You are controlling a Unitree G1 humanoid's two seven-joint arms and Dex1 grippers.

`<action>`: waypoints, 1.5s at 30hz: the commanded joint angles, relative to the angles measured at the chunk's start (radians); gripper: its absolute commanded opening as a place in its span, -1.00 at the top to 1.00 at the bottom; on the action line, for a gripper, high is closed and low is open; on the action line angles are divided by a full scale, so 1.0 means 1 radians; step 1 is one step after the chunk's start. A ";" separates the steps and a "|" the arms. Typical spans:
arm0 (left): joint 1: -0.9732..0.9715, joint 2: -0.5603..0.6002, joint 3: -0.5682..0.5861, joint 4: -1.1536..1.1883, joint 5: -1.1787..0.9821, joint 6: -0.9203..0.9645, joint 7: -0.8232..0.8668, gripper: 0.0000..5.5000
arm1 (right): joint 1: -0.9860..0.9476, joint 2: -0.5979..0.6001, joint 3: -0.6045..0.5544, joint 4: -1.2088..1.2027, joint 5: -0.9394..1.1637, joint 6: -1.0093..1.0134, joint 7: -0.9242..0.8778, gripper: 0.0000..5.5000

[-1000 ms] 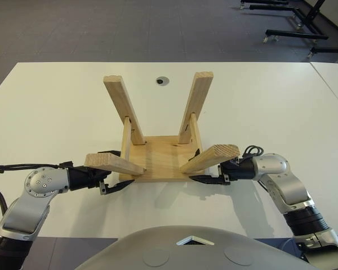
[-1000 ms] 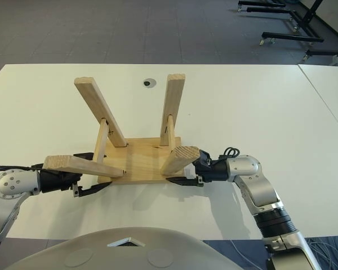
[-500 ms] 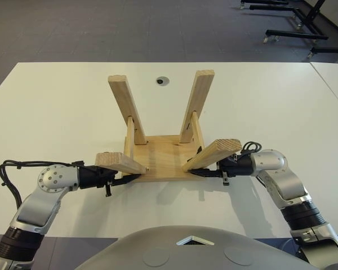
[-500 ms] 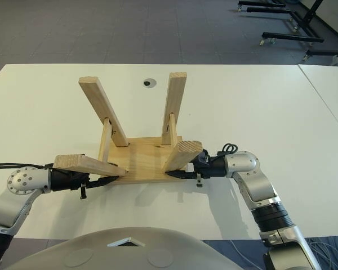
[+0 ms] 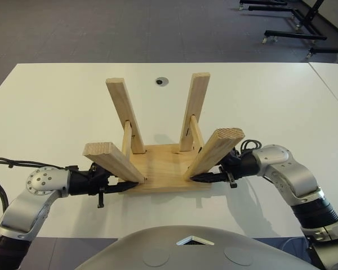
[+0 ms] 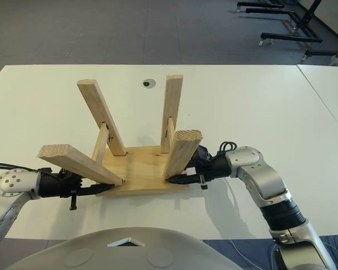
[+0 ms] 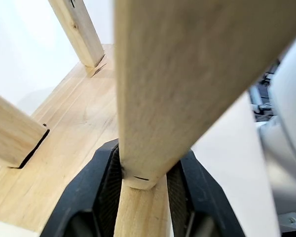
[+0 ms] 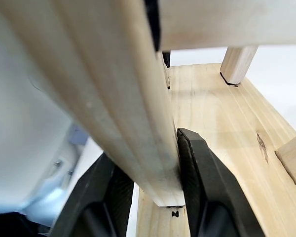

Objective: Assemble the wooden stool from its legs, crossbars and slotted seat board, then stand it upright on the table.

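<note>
While the stool sits upside down at the middle of the frame, its seat board [image 5: 164, 169] tipped up off the tabletop [image 5: 281, 107] and all four legs pointing up, you look to be at the last step: every part seems seated, and turning it over is what remains. At lower left, your left gripper [image 5: 121, 184] has its fingers [image 7: 106, 183] closed tightly on the foot of the near left leg [image 5: 110, 161], right where that leg meets the board. Behind it the far left leg [image 5: 124, 112] leans outward, and a left crossbar [image 5: 126, 140] runs between the two. Right of centre stands the far right leg [image 5: 195, 109] with the right crossbar [image 5: 196, 134] running down to the near right leg [image 5: 215, 152], and at lower right your right gripper [image 5: 206, 178] clamps that leg's base the same way, fingers [image 8: 203, 173] pressed to either side of the wood. To go on, I judge you need both arms to lift and roll together at an even pace; if one hand leads, a leg could twist out of its slot. Give the legs room to swing down away from you. Around the stool the tabletop is plain white, with a small round cable hole [image 5: 159, 81] just above the far legs. Beyond it lies grey carpet [image 5: 73, 28], and black wheeled frames [image 5: 296, 25] stand at upper right.
</note>
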 commanded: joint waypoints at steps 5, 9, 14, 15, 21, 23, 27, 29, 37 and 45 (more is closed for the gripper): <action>0.309 0.125 0.216 -0.324 -0.464 0.364 0.033 0.61 | -0.028 -0.176 -0.098 -0.190 0.528 0.759 -0.157 0.56; 0.362 0.123 0.285 -0.375 -0.650 0.448 0.122 0.61 | -0.051 -0.239 -0.146 -0.146 0.705 0.975 -0.225 0.56; 0.307 0.117 0.319 -0.311 -0.784 0.500 0.194 0.39 | -0.034 -0.238 -0.152 -0.074 0.776 1.055 -0.305 0.56; 0.306 0.113 0.317 -0.306 -0.788 0.506 0.196 0.32 | -0.039 -0.239 -0.144 -0.058 0.780 1.066 -0.307 0.56; 0.325 0.072 0.313 -0.284 -0.775 0.520 0.182 -0.08 | 0.050 -0.292 -0.205 -0.098 0.883 1.091 -0.358 0.09; 0.330 0.062 0.318 -0.275 -0.763 0.518 0.174 -0.19 | 0.078 -0.290 -0.232 -0.092 0.917 1.080 -0.401 -0.04; 0.371 0.034 0.360 -0.227 -0.728 0.498 0.130 -0.41 | 0.107 -0.250 -0.259 -0.020 0.939 1.030 -0.490 -0.19; 0.408 0.023 0.362 -0.230 -0.694 0.488 0.099 -0.51 | 0.125 -0.232 -0.272 0.016 0.927 1.005 -0.512 -0.19; 0.462 -0.015 0.498 -0.209 -0.665 0.443 0.005 -0.96 | 0.068 -0.313 -0.468 0.202 0.888 0.934 -0.172 -0.19; 0.546 0.018 0.508 -0.143 -0.109 0.092 -0.088 -0.96 | 0.216 -0.303 -0.487 -0.003 0.282 0.174 0.050 -0.19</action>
